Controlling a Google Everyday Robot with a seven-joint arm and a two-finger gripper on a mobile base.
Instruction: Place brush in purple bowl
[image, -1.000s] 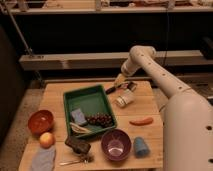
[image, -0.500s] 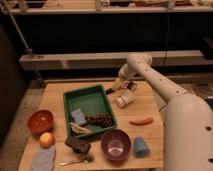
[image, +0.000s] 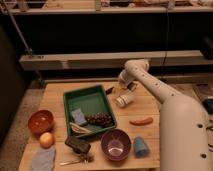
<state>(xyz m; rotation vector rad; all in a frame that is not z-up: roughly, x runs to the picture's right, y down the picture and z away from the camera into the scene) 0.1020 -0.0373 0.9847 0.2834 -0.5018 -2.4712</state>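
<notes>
Last sec: the arm has folded down, elbow dropping, and the gripper (image: 127, 86) now sits lower over the far end of the wooden table (image: 148, 107) than a moment ago. Fingers are spread wide, nothing btwn them as far as I can make out.

The slim black-handled brush (image: 109, 90) hasn't budged. It lies flat just to the gripper's left and a touch nearer the base, right off the far corner of the green plastic tray (image: 67, 107). A white cylindrical container (image: 123, 100) lies on its side just on the base side of the gripper, v. close to it.

The round deep purple bowl (image: 116, 132) is well apart from the gripper, back toward the base, w/ nothing in it that I can see.

My read: approach phase, no grasp yet, so the task has barely begun. The drop suggests descent is under way. I'd judge the gripper needs to shift left to centre on the handle, and the white container could get clipped.
</notes>
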